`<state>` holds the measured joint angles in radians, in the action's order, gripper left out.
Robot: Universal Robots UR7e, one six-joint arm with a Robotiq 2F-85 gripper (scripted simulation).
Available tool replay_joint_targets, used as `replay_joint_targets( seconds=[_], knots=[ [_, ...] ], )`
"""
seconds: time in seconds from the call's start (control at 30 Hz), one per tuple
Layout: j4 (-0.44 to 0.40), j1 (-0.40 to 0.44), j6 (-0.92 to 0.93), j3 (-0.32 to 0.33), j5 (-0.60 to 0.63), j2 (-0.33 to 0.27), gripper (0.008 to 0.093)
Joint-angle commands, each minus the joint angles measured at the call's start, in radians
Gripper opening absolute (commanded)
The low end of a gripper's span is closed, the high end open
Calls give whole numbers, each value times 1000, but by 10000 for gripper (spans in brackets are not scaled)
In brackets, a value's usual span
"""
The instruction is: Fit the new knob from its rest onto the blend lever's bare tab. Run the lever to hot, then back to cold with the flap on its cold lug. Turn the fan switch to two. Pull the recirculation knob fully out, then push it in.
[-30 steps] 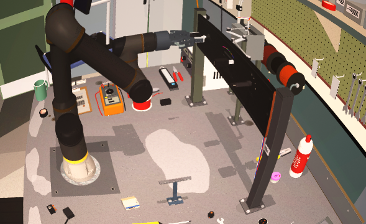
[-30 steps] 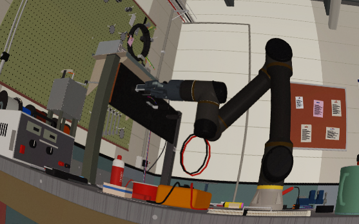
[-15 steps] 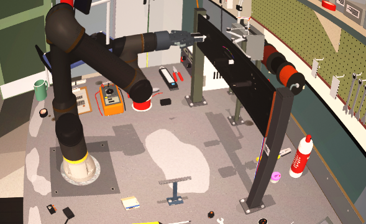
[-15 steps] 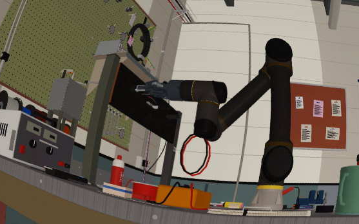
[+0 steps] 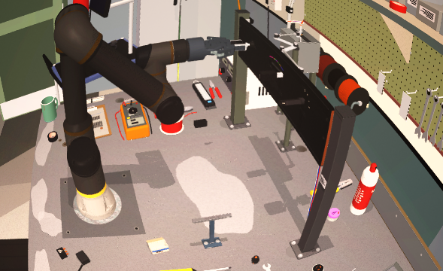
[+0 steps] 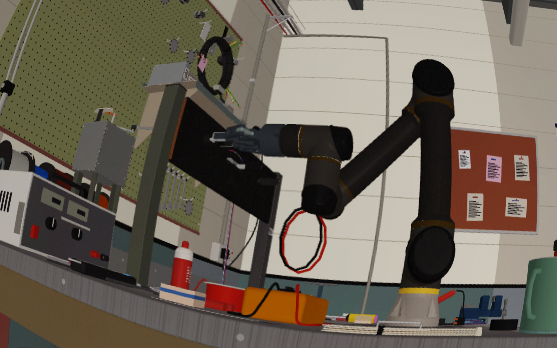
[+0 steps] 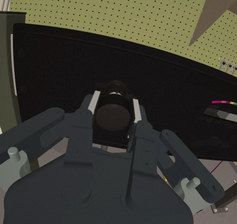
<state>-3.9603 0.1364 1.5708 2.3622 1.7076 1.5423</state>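
A dark round ribbed knob [image 7: 113,111] on a short stem, standing out from the black panel [image 5: 285,94] near its far end, is gripped by my closed gripper [image 7: 113,105] [image 5: 243,46] [image 6: 215,137]. I cannot tell whether it is the recirculation knob. Further along the panel a grey lever [image 7: 223,114] sits under a coloured scale strip [image 7: 223,102]. A pale tab [image 5: 279,74] and a dark stub [image 5: 292,101] stick out of the panel face in the side camera.
The panel hangs between two posts [image 5: 240,71] [image 5: 328,180] bolted to the bench. An orange meter [image 5: 134,119], a red wire spool [image 5: 172,126], a small stand [image 5: 211,227] and a red-and-white bottle [image 5: 364,190] lie around. The pegboard wall [image 5: 375,41] runs close behind.
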Motion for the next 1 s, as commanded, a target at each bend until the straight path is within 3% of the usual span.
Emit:
replay_joint_targets(
  seconds=[0.0, 0.97],
  knots=[
    [-1, 0, 0, 0, 0, 1, 80],
    [-2, 2, 0, 10, 2, 11, 80]
  ],
)
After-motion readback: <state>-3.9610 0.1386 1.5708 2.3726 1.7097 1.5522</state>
